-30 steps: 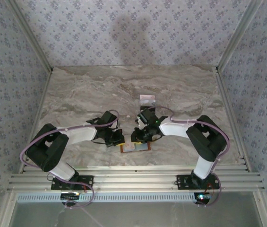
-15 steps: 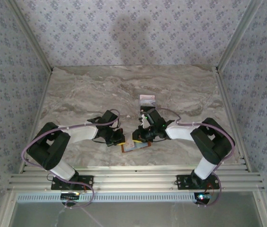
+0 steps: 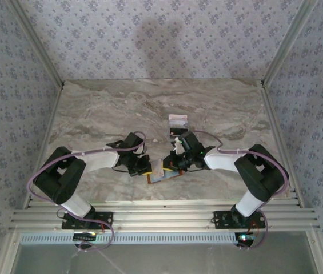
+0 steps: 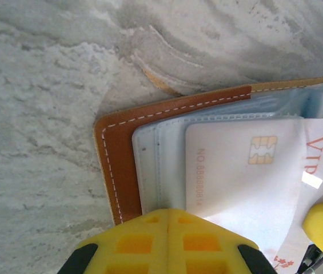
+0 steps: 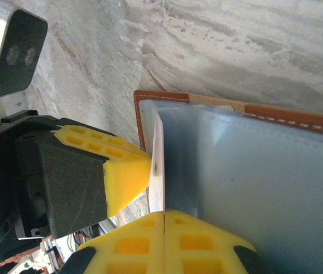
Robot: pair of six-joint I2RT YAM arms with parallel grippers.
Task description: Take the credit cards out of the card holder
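The card holder [image 3: 171,176] lies open near the table's front, brown leather [image 4: 115,165] with grey-blue inner faces [image 5: 264,182]. A white credit card [image 4: 247,171] with a gold chip and red lettering sticks out of its sleeves, tilted up. My right gripper [image 5: 164,216] is shut on this card's edge [image 5: 158,165], just right of the card [image 3: 157,168] in the top view. My left gripper [image 4: 168,212] is shut, its yellow tip resting on the holder's left end. Two more credit cards, a pale one [image 3: 178,120] and a dark one [image 3: 176,131], lie flat farther back.
The two grippers [image 3: 146,166] [image 3: 170,165] stand close together over the holder, left yellow fingertip [image 5: 124,174] almost touching the held card. Marble tabletop [image 3: 104,114] stretches open behind and to both sides. Patterned walls and metal rails bound the table.
My right gripper has closed on the white card and shifted slightly right; the card now stands tilted out of the holder. The left gripper has stayed shut on the holder's end.
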